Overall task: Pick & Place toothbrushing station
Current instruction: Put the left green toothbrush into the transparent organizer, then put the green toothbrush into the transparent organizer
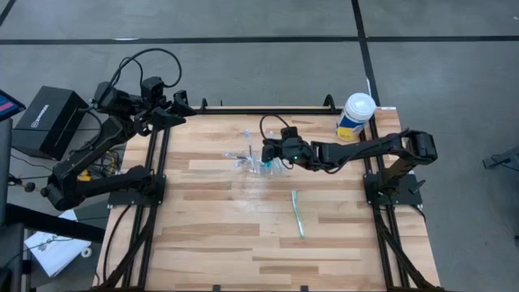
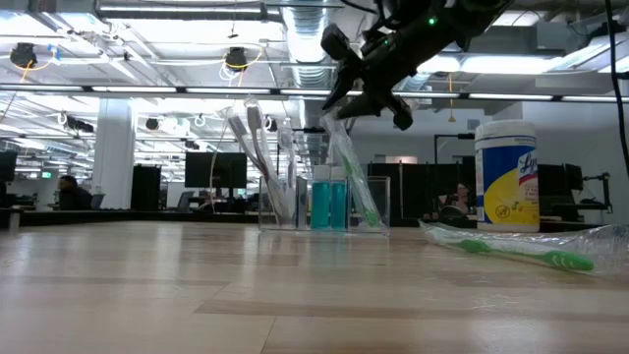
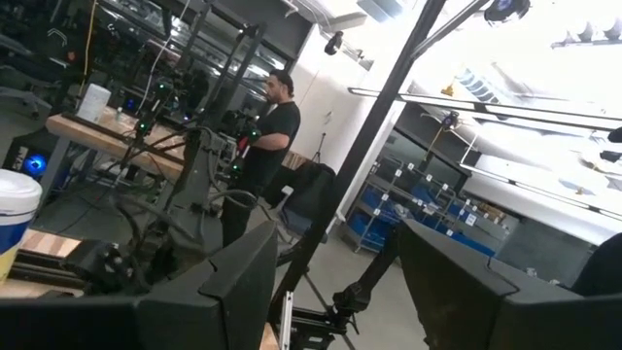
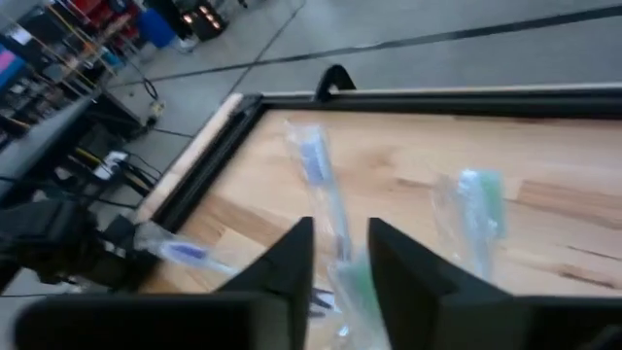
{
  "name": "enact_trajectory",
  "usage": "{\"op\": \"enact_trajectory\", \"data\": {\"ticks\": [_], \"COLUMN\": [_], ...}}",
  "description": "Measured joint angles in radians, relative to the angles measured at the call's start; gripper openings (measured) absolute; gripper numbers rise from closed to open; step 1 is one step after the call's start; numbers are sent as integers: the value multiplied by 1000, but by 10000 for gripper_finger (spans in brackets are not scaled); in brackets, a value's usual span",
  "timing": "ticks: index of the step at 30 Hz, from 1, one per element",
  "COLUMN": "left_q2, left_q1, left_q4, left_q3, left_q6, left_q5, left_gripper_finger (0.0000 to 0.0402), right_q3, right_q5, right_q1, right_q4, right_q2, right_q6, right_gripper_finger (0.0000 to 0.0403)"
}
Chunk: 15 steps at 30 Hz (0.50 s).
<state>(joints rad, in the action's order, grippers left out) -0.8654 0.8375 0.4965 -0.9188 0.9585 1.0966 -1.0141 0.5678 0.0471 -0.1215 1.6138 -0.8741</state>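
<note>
Right hand [image 1: 274, 152] sits over the small clear plastic cup [image 2: 324, 202] near the bench's [image 1: 324, 243] far middle. Its fingers flank a green wrapped toothbrush [image 2: 352, 177] that leans in the cup; whether it's gripping or letting go I can't tell from these views. The cup also holds two blue tubes [image 2: 330, 205] and a few pale brushes [image 2: 257, 157] leaning the other way.

Left hand [image 3: 330, 282] is parked off the bench's far left corner, fingers apart, nothing in them.

One more green toothbrush in clear wrap [image 1: 298, 212] lies flat on the bench, well apart from the cup, toward the near side.

Handling guess: brushes are light, thin and stiff, but the film wrap looks slippery and crinkly. Pinch mid-handle, across the narrow side, not on the loose wrap ends. The cup looks light and top-loaded with leaning brushes, so a sideways nudge could tip it. Drop in vertically.

A white-lidded yellow-and-blue canister [image 1: 355, 116] stands at the far right corner, clear of the work.
</note>
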Motion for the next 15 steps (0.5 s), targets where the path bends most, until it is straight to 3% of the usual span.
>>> {"op": "enact_trajectory", "data": {"ticks": [9, 15], "left_q2": [0, 0], "left_q1": [0, 0], "left_q4": [0, 0], "left_q3": [0, 0], "left_q6": [1, 0], "left_q5": [1, 1], "left_gripper_finger": [208, 208], "right_q3": [2, -7], "right_q5": [-47, -45], "right_q1": [-2, -12], "right_q4": [-1, 6], "right_q2": [-41, -108], "right_q6": [-9, 49], "right_gripper_finger": [223, 252]}}
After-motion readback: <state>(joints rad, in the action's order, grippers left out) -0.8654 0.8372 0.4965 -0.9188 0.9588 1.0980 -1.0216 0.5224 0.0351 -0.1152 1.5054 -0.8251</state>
